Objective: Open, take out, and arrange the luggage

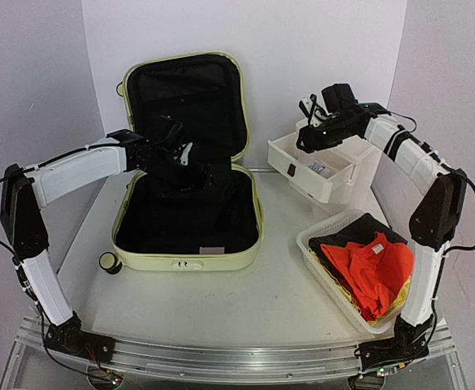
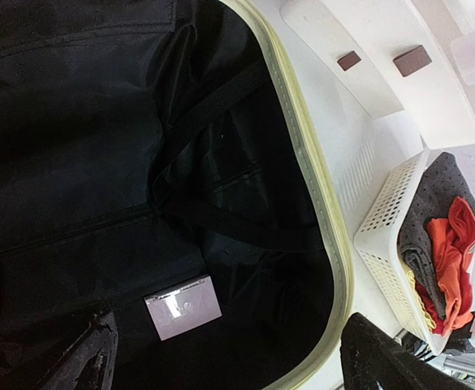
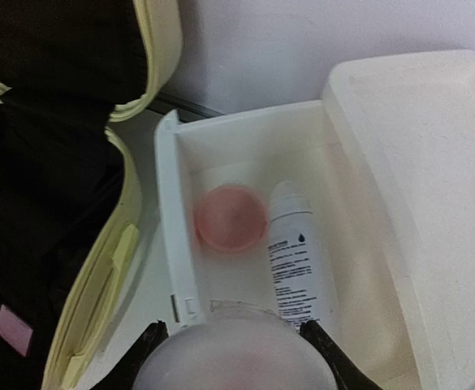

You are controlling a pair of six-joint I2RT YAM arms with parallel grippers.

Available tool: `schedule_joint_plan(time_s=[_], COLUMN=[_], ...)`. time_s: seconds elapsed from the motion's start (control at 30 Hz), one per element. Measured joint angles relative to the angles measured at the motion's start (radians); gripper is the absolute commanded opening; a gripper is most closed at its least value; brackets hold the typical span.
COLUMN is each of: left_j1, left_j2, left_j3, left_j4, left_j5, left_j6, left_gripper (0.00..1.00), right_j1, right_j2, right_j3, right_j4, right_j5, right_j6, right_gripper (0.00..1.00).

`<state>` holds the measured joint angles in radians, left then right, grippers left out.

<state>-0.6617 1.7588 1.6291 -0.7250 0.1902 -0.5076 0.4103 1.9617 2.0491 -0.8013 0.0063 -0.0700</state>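
The luggage (image 1: 187, 262), a pale yellow-green hard-shell suitcase, lies open on the table with its lid (image 1: 184, 89) upright against the back wall. Its black lining (image 2: 99, 162) shows only straps, and a small pale pink box lies on it. My left gripper (image 1: 184, 158) hangs over the inside of the case, open and empty (image 2: 237, 361). My right gripper (image 1: 310, 122) is above the open white drawer (image 1: 298, 166), shut on a frosted, translucent round jar (image 3: 233, 349). In the drawer lie a pink round item (image 3: 230, 218), blurred, and a white bottle (image 3: 298, 252).
The white drawer box (image 1: 359, 154) stands at the back right. A white mesh basket (image 1: 318, 244) at the front right holds orange, grey and yellow clothes (image 1: 375, 268). A caster wheel (image 1: 107, 262) sticks out at the case's front left corner.
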Motion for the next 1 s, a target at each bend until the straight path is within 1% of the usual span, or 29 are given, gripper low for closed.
schedule_joint_plan(time_s=[0.13,0.37,0.53,0.57,0.6,0.63,0.67,0.7,0.73,0.8,0.83,0.93,1.0], left_j1=[0.0,0.0,0.003,0.004,0.006,0.008,0.011,0.013,0.016,0.024,0.028,0.038,0.041], left_j2=[0.0,0.0,0.0,0.0,0.0,0.0,0.0,-0.004,-0.012,-0.035,-0.044,-0.064,-0.066], left_j3=[0.0,0.0,0.0,0.0,-0.001,-0.002,-0.004,-0.01,-0.026,-0.061,-0.074,-0.098,-0.099], left_j4=[0.0,0.0,-0.001,-0.001,-0.001,-0.001,0.0,0.002,0.002,-0.002,-0.003,-0.01,-0.009], left_j5=[0.007,0.017,0.016,0.016,0.012,0.004,-0.01,-0.022,-0.04,-0.071,-0.083,-0.098,-0.1], left_j6=[0.0,0.0,-0.017,-0.022,-0.028,-0.039,-0.047,-0.054,-0.07,-0.09,-0.097,-0.111,-0.121], left_gripper=[0.96,0.96,0.95,0.95,0.95,0.95,0.95,0.95,0.95,0.95,0.95,0.94,0.93], right_j1=[0.04,0.101,0.114,0.123,0.137,0.156,0.179,0.199,0.223,0.264,0.281,0.296,0.269], right_j2=[-0.01,-0.003,0.053,0.07,0.087,0.105,0.121,0.134,0.15,0.175,0.182,0.183,0.183], right_j3=[0.009,0.01,0.064,0.076,0.085,0.093,0.098,0.099,0.102,0.103,0.102,0.095,0.094], right_j4=[0.003,-0.004,-0.002,-0.001,0.0,0.0,0.001,0.001,-0.004,-0.018,-0.029,-0.058,-0.061], right_j5=[-0.121,-0.231,-0.33,-0.347,-0.365,-0.384,-0.404,-0.422,-0.441,-0.448,-0.43,-0.319,-0.254], right_j6=[0.027,0.045,0.072,0.077,0.083,0.089,0.095,0.105,0.104,0.098,0.095,0.094,0.109], right_gripper=[0.49,0.49,0.5,0.53,0.61,0.73,0.88,0.97,0.98,0.98,0.97,0.87,0.81])
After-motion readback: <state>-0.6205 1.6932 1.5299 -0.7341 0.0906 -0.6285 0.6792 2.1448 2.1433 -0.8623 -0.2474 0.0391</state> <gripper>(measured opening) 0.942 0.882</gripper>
